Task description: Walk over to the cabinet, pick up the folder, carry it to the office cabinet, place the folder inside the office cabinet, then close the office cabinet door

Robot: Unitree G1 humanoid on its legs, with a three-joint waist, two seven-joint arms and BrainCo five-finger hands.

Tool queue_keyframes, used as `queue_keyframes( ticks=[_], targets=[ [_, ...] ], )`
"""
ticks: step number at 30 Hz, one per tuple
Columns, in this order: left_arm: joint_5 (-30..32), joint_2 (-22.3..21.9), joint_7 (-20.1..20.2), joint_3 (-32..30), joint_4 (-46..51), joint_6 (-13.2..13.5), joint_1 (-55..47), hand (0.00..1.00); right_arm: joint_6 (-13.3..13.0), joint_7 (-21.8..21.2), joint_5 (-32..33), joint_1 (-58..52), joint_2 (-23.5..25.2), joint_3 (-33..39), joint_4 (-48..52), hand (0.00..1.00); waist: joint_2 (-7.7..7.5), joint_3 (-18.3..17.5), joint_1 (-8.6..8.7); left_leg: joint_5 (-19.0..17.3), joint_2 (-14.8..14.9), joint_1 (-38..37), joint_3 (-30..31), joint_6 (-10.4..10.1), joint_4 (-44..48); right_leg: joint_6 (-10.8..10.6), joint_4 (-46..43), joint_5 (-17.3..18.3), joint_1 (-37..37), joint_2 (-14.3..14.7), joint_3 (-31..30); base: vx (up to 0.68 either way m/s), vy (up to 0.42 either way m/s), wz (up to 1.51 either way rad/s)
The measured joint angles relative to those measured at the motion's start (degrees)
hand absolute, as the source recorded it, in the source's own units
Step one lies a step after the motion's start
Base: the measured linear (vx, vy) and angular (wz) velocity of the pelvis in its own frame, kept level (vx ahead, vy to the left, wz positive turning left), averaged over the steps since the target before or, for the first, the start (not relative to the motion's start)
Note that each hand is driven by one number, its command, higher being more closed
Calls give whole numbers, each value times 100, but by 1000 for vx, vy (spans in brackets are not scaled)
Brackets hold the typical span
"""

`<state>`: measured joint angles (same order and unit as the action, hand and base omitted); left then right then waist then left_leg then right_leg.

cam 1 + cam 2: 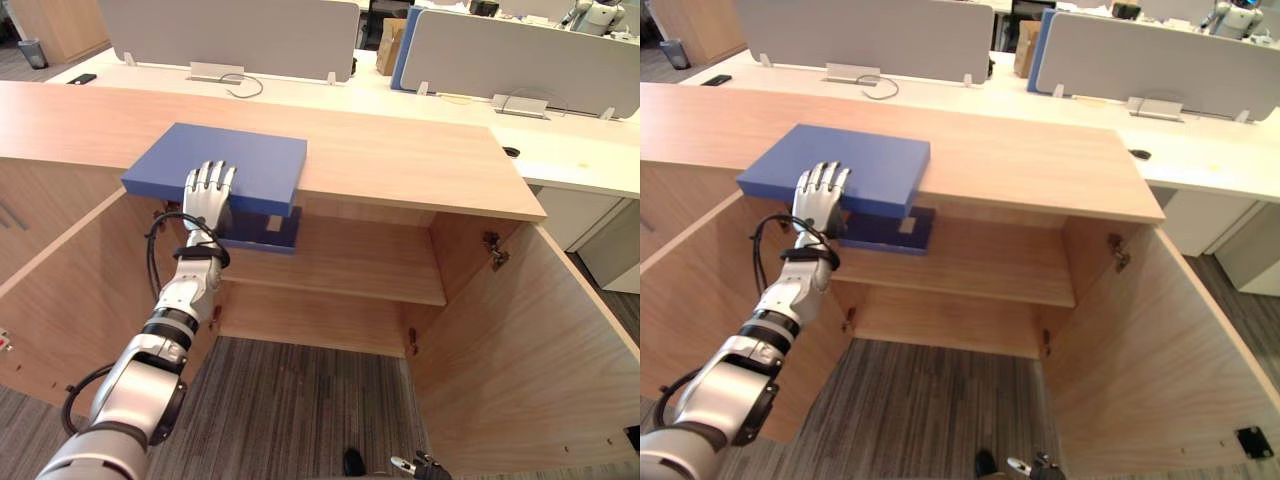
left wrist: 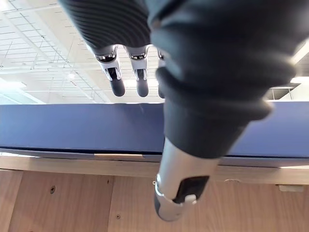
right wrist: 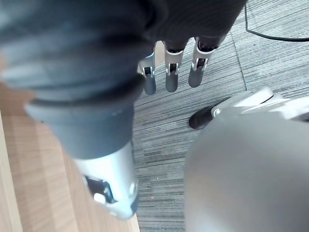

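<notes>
A blue folder (image 1: 235, 160) lies flat on the wooden cabinet top (image 1: 400, 160), its near edge jutting past the cabinet's front. My left hand (image 1: 207, 190) is at that edge: straight fingers (image 2: 116, 79) are held up in front of the folder while the thumb (image 2: 178, 188) reaches below its edge (image 2: 72, 128). Both cabinet doors stand open, and a shelf (image 1: 360, 265) crosses the inside. My right hand (image 3: 171, 77) hangs low over the carpet with relaxed fingers and holds nothing.
A darker blue item (image 1: 262, 232) sits on the shelf just under the overhanging folder. The right door (image 1: 540, 350) and left door (image 1: 70, 290) swing out toward me. White desks with grey dividers (image 1: 500, 60) stand behind the cabinet. Grey carpet (image 1: 300, 400) lies below.
</notes>
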<state>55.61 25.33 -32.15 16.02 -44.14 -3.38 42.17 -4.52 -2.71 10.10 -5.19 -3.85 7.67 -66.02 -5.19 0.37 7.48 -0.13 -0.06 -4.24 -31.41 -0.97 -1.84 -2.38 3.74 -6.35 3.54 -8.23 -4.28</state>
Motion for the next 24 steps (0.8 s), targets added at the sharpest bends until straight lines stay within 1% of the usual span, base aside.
queue_keyframes(
  ticks=[5, 9, 11, 12, 16, 24],
  targets=[
    [-74, 30, 0, 1, -63, 3, 64, 0, -6, -3, -1, -12, -1, 0, 1, 0, 2, 20, 28, -12, 20, 1, -73, -9, 31, 5, -4, -3, 32, 25, -68, -2, -13, -8],
    [-169, 54, 3, 2, -297, 13, 290, 0, -10, -3, -1, -11, -2, 1, 4, 0, -5, 93, 63, -60, 51, 11, -97, -16, 117, 11, -4, -4, 24, 35, -87, -6, -12, -3],
    [-192, 57, 4, -1, -393, 13, 352, 0, -10, -4, -1, -15, -2, 1, 4, 0, -5, 101, 94, -89, 54, 10, -129, -51, 121, 12, -5, -4, 38, 41, -117, -5, -11, -7],
    [-198, 57, 4, -2, -419, 14, 372, 100, -10, -4, -1, -18, -2, 1, 4, 0, -5, 103, 94, -93, 54, 9, -145, -52, 121, 13, -5, -4, 44, 43, -131, -4, -7, -14],
    [-404, 83, -21, -76, -486, -7, 460, 100, -12, -4, -1, -45, -5, 2, 6, 0, -4, 121, 96, -127, 64, -61, -289, -52, 131, 41, -5, -17, 42, 73, -242, -2, -6, -17],
    [-439, 151, -195, -282, -485, 49, 715, 100, -14, -9, -6, -128, -21, -1, 27, 0, 5, 193, 107, -224, 78, -186, -484, -154, 131, 100, -35, 18, 24, 125, -369, -2, -13, -13]
  ],
)
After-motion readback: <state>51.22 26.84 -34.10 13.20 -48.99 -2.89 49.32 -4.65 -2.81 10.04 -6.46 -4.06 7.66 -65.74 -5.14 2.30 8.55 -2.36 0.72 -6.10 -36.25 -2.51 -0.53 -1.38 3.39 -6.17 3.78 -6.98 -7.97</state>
